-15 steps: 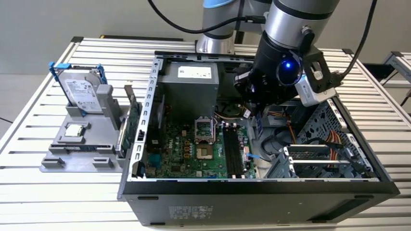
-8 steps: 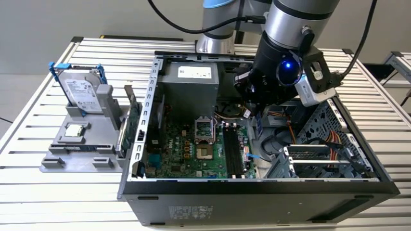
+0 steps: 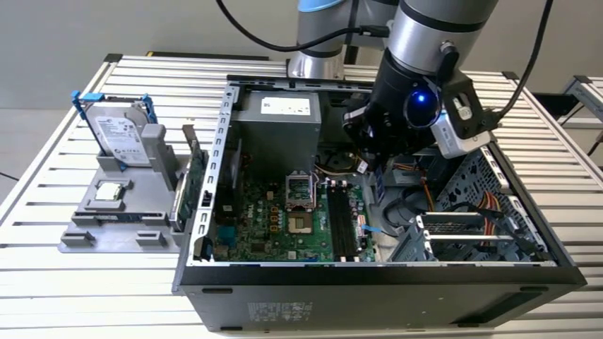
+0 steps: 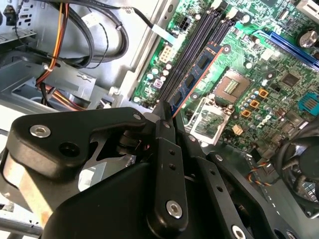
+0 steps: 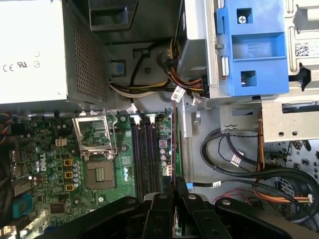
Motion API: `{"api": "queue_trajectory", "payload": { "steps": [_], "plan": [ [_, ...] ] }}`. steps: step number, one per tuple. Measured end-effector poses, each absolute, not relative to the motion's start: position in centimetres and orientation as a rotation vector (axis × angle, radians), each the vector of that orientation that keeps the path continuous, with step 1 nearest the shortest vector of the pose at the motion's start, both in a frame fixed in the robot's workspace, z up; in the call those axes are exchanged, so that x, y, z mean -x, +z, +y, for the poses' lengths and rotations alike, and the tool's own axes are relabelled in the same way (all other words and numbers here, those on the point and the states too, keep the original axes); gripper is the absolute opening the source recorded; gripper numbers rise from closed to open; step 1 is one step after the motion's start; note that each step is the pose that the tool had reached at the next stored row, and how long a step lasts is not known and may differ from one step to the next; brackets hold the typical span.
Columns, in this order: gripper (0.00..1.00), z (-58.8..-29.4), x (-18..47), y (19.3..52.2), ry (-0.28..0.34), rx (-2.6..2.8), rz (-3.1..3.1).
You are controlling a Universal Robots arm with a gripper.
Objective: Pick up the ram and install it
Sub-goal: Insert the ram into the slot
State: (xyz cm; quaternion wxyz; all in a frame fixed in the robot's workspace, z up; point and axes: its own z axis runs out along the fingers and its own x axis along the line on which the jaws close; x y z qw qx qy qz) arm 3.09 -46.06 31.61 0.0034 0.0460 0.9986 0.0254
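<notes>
You had the pincer (image 4: 167, 113) clamped narrow on 1 end of the ram (image 4: 197, 73), its black fingers pinching the stick's flat faces. In the second wrist view the ram reached out from the fingertips, slanted over the motherboard (image 4: 259, 74). Its row of black chips faced the camera, and it ran along the black memory slots (image 4: 197, 42) just beside it. In the first wrist view you saw it edge-on, a thin line running out from the pincer (image 5: 174, 188) next to the slots (image 5: 144, 154) and near the processor socket (image 5: 99, 172). You could not tell whether its edge touched a slot. In the exterior view your arm (image 3: 424, 42) hung over the open computer case (image 3: 377, 282), above the board. On the worktop (image 3: 56, 282), toward the exterior view's left and apart from the case, a hard drive (image 3: 123, 134) with a blue handle stood upright in a grey holder (image 3: 123, 212). A small square chip (image 3: 111, 189) lay on that holder near the drive.
</notes>
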Motion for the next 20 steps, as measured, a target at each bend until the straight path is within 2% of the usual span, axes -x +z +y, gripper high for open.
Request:
{"api": "queue_trajectory", "payload": {
  "steps": [20],
  "plan": [
    [0.0,-46.06,-3.09,30.88,0.067,-0.148,3.13]
  ]
}}
